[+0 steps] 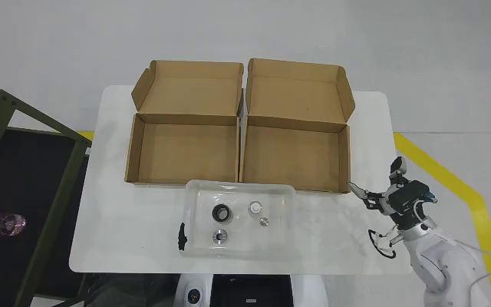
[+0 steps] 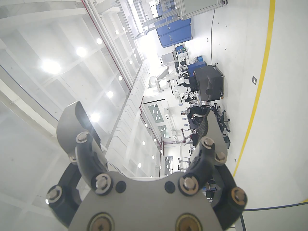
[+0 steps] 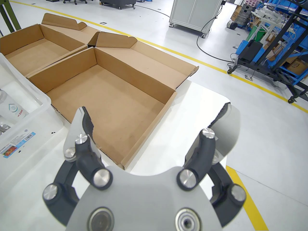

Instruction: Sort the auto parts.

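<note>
A clear plastic tray (image 1: 201, 192) at the table's front holds several small auto parts: a black ring (image 1: 221, 212), a white piece (image 1: 255, 207), a metal piece (image 1: 264, 222) and a round metal-and-black piece (image 1: 220, 236). My right gripper (image 1: 366, 212) hovers open and empty over the table's front right, beside the right cardboard box (image 1: 291, 157). In the right wrist view its fingers (image 3: 155, 109) frame that box's near corner (image 3: 108, 92), and the tray's rim (image 3: 26, 90) lies off to one side. My left gripper (image 2: 143, 111) is open, empty and pointed out across the room, tilted slightly up.
Two open, empty cardboard boxes stand side by side behind the tray, the left box (image 1: 188, 152) with its lid folded back like the right one. A small black object (image 1: 182, 236) sits at the tray's left edge. A green-framed rack (image 1: 31, 138) stands left of the table.
</note>
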### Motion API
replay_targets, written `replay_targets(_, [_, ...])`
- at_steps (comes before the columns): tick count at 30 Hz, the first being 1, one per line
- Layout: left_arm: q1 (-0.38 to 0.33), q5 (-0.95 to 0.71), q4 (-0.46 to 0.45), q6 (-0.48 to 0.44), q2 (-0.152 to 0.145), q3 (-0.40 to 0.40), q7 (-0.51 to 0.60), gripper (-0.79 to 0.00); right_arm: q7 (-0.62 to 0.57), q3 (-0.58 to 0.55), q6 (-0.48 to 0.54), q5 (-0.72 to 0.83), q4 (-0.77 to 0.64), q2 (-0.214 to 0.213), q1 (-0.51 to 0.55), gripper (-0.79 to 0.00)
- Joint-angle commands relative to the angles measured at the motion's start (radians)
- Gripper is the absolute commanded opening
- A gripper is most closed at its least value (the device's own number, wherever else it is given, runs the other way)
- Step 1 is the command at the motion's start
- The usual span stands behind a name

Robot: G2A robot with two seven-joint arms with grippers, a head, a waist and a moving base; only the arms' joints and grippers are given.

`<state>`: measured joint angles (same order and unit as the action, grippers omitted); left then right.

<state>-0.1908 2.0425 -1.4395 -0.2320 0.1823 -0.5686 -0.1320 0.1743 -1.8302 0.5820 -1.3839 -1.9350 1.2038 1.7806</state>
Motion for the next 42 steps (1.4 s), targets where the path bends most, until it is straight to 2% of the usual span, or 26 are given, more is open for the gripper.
replay_targets(1, [0.000, 0.000, 0.000, 0.000, 0.000, 0.000, 0.000, -0.001, 0.000, 0.000, 0.000, 0.000, 0.000, 0.000, 0.000, -0.001])
replay_targets(25, [0.000, 0.000, 0.000, 0.000, 0.000, 0.000, 0.000, 0.000, -0.005, 0.006, 0.007, 0.003, -0.002, 0.000, -0.002, 0.000])
replay_targets(36, [0.000, 0.000, 0.000, 0.000, 0.000, 0.000, 0.000, 0.000, -0.209, 0.101, 0.247, 0.048, -0.062, -0.021, -0.105, 0.000])
replay_targets(42, [0.000, 0.000, 0.000, 0.000, 0.000, 0.000, 0.000, 0.000, -0.317, 0.199, 0.319, 0.048, -0.108, -0.028, -0.157, 0.000])
